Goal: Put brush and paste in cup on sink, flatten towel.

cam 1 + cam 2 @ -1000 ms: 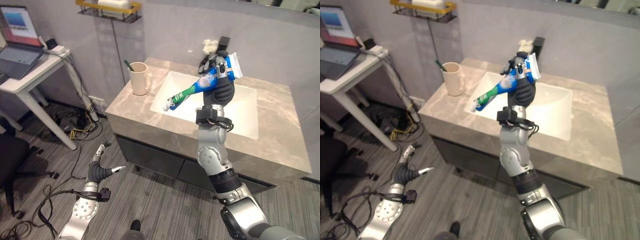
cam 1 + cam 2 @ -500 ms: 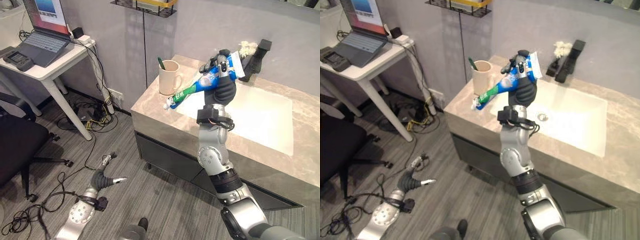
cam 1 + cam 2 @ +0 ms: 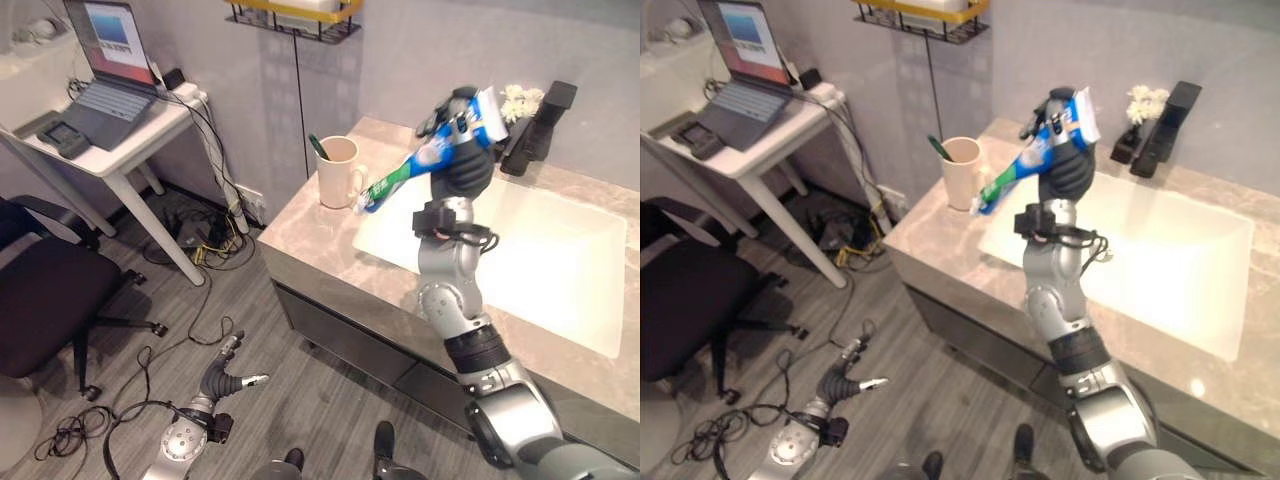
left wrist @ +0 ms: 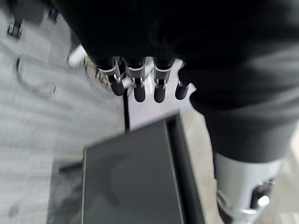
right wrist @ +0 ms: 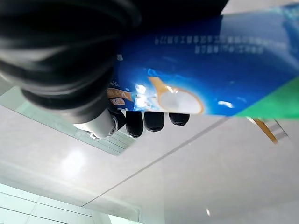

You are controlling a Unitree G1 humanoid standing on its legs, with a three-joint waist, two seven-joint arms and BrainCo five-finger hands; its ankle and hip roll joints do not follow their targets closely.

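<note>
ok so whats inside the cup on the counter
A green toothbrush stands in the cup, its handle leaning over the rim. The cup's wall hides its lower end. The toothpaste tube is in the right robot hand, not in the cup.

Cup (image 3: 337, 171) on counter (image 3: 320, 236) left of sink (image 3: 540, 255), brush (image 3: 317, 146) inside

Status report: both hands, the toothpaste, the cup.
Right hand shut on toothpaste tube, raised over the sink, cap end tilted down beside cup. Toothbrush already in cup. Left hand open, well above floor. Nothing blocking the cup.
</note>
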